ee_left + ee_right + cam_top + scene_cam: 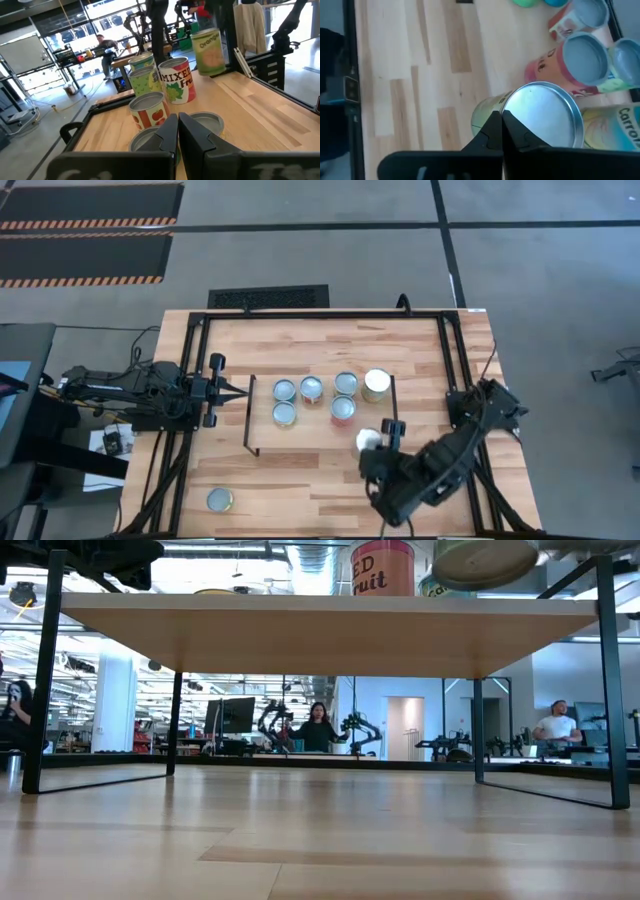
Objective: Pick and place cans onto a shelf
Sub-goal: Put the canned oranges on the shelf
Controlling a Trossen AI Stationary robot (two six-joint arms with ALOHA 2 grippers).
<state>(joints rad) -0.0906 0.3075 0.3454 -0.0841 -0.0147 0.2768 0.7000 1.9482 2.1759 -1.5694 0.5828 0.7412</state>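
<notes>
Shelf [262, 416]: low light-wood platform on black wire legs, standing mid-tabletop [290, 490]; in the low view its underside spans the upper frame.

Cans on shelf, high view: six, tops up. A blue-rimmed can [285, 390] and a red-labelled can side by side; a yellow-green-rimmed can [284, 415] just beside the first, toward the near edge; another can [346, 383] with an orange-red can [342, 410] next to it. A pale yellow can [377, 384] stands at the shelf's right end, beside the wire leg.

Can off shelf: one yellow-green can [219, 500] alone on the tabletop near its front left corner, well apart from the shelf.

Can at right arm: a can with a bright top [367, 441] at the shelf's front right corner, at the right pincer [386, 438]. In the right wrist view this silver-topped can [540, 117] lies just past the fingertips, whose two dark fingers meet clenched in front of it; whether they touch it cannot be told.

Left pincer [240, 390]: level at the shelf's left end, fingers pressed together, holding nothing. Its wrist view shows the "Mixed Fruit" can [176, 80], a red-patterned can [148, 111] and an "Orange" can [207, 51] beyond the fingertips.

Background, low view: a person [316, 728] in the room behind.
</notes>
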